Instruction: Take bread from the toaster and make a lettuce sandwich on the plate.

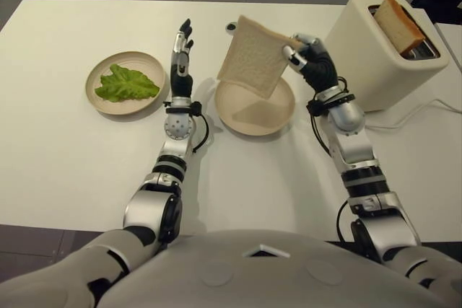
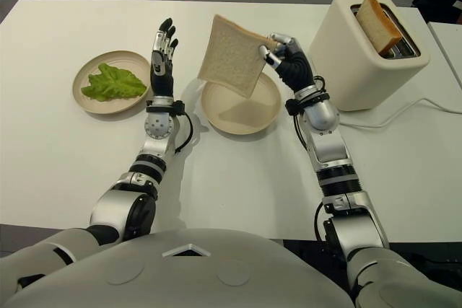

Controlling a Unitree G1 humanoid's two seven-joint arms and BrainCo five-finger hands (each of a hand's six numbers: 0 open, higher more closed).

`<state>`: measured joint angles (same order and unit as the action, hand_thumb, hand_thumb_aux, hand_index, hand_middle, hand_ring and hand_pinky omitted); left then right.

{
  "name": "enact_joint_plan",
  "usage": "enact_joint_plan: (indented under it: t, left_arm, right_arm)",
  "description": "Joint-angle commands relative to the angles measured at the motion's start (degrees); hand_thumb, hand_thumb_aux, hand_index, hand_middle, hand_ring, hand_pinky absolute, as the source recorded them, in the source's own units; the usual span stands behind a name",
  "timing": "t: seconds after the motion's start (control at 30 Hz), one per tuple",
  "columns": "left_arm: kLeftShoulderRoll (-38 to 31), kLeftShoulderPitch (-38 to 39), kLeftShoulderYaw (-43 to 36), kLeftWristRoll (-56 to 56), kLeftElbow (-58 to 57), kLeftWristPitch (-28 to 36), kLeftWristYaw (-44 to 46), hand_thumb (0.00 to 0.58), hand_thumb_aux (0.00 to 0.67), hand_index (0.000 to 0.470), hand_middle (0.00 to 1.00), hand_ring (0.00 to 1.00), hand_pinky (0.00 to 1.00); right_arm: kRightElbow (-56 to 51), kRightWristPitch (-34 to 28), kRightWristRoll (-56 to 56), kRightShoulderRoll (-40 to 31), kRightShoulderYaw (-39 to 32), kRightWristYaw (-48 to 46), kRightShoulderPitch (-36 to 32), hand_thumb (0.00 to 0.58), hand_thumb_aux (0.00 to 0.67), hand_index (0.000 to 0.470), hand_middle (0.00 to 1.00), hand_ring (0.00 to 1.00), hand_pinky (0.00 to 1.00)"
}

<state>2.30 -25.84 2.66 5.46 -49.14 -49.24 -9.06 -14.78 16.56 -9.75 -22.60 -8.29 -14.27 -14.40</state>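
**Position.** The right hand (image 1: 312,59) pinches the slice (image 1: 253,55) by its upper right edge, fingers pressed together on the crust. The slice hangs over the plate (image 1: 245,132) at mid-bench and appears clear of it, casting a shadow into the bowl. The left hand (image 1: 181,55) stands upright just left of the plate, fingers spread and straight, holding nothing. The lettuce (image 1: 126,83) lies on the side plate (image 1: 97,103) at the left. A second slice (image 1: 398,23) stands in the toaster (image 1: 375,63) at the far right of the bench (image 1: 72,164).

**Hazards.**
- The grip is on one edge only. The slice can swing about the pinch, or the soft crumb can tear there, and the slice would then drop unplaced.
- The slice hangs steeply. Released at this angle, it is likely to land on its lower edge and tip either way, possibly coming to rest across the rim or on the bench.
- The slice sits toward the far left of the plate. Lower it over the centre first.
- The left hand is near the plate. A sideways move could nudge it.

**Orientation.** The slice is near-square. Its slightly longer axis runs from the pinched top edge down toward the plate, leaning left. One broad face is turned toward the near side, and the lower edge points into the plate.
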Motion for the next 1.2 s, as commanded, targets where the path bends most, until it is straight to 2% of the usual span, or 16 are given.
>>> enact_joint_plan:
  t: [0.03, 0.17, 0.3, 0.53, 0.7, 0.73, 0.77, 0.8, 0.83, 0.97, 1.1, 1.2]
  left_arm:
    - [-0.24, -1.94, 0.14, 0.16, -2.02, -0.01, -0.47, 0.0, 0.0, 0.0, 0.0, 0.0, 0.0]
    - [-0.3, -2.69, -0.26, 0.61, -2.98, -0.3, -0.68, 0.0, 0.0, 0.0, 0.0, 0.0, 0.0]
    - [-0.57, -2.73, -1.04, 1.8, -0.77, -0.58, -0.94, 0.0, 0.0, 0.0, 0.0, 0.0, 0.0]
    - [-3.77, 2.2, -0.57, 5.65, 10.25, 0.19, -3.4, 0.0, 0.0, 0.0, 0.0, 0.0, 0.0]
    - [-9.63, 8.86, -0.23, 15.39, 21.17, 4.21, -6.12, 0.0, 0.0, 0.0, 0.0, 0.0, 0.0]
    - [-12.11, 10.56, 0.31, 19.55, 24.56, 6.34, -7.06, 0.0, 0.0, 0.0, 0.0, 0.0, 0.0]
    - [-14.93, 12.24, 1.03, 23.94, 27.69, 9.28, -8.06, 0.0, 0.0, 0.0, 0.0, 0.0, 0.0]
    - [-18.13, 13.8, 1.57, 29.19, 30.38, 12.84, -9.16, 0.0, 0.0, 0.0, 0.0, 0.0, 0.0]
    - [-21.71, 15.19, 1.89, 34.16, 32.17, 16.76, -9.87, 0.0, 0.0, 0.0, 0.0, 0.0, 0.0]
    - [-31.97, 14.32, -0.71, 44.05, 24.97, 27.41, -10.73, 0.0, 0.0, 0.0, 0.0, 0.0, 0.0]
    - [-36.15, 9.11, -5.67, 47.16, 12.37, 32.74, -12.42, 0.0, 0.0, 0.0, 0.0, 0.0, 0.0]
    - [-37.49, 3.39, -9.39, 46.78, 0.5, 34.43, -11.62, 0.0, 0.0, 0.0, 0.0, 0.0, 0.0]
  right_arm:
    - [-5.07, 0.71, 2.16, -5.88, 2.42, -7.61, -1.4, 0.58, 0.67, 0.47, 1.0, 1.0, 1.0]
    - [-9.51, 2.29, 8.07, -9.33, 1.07, -11.37, -3.84, 0.58, 0.67, 0.47, 1.0, 1.0, 1.0]
    - [-10.4, 6.83, 18.19, -11.02, -2.76, -10.59, -1.85, 0.58, 0.67, 0.47, 1.0, 1.0, 1.0]
    - [-12.31, 10.09, 25.71, -10.1, -5.15, -7.05, -0.02, 0.58, 0.67, 0.47, 1.0, 1.0, 1.0]
    - [-11.63, 10.9, 30.14, -11.64, -5.26, -3.37, 1.08, 0.58, 0.67, 0.47, 1.0, 1.0, 1.0]
    - [-10.74, 11.14, 31.48, -12.02, -5.39, -2.53, 1.27, 0.5, 0.42, 0.295, 0.86, 0.86, 0.86]
    - [-9.27, 11.22, 32.94, -12.34, -5.39, -1.53, 1.61, 0.0, 0.0, 0.0, 0.36, 0.36, 0.36]
    - [-7.37, 11.04, 33.98, -12.43, -5.25, -0.85, 2.09, 0.0, 0.0, 0.0, 0.07, 0.07, 0.07]
    - [-5.19, 10.7, 35.0, -12.42, -4.95, -0.1, 2.56, 0.0, 0.0, 0.0, 0.02, 0.02, 0.02]
    - [1.12, 8.44, 38.64, -12.16, -4.32, 2.48, 3.19, 0.0, 0.0, 0.0, 0.05, 0.05, 0.05]
    - [6.47, 6.91, 40.8, -12.26, -3.79, 3.7, 4.91, 0.0, 0.0, 0.0, 0.05, 0.05, 0.05]
    - [13.47, 5.93, 40.6, -12.28, -2.09, 4.28, 8.32, 0.0, 0.0, 0.0, 0.05, 0.05, 0.05]
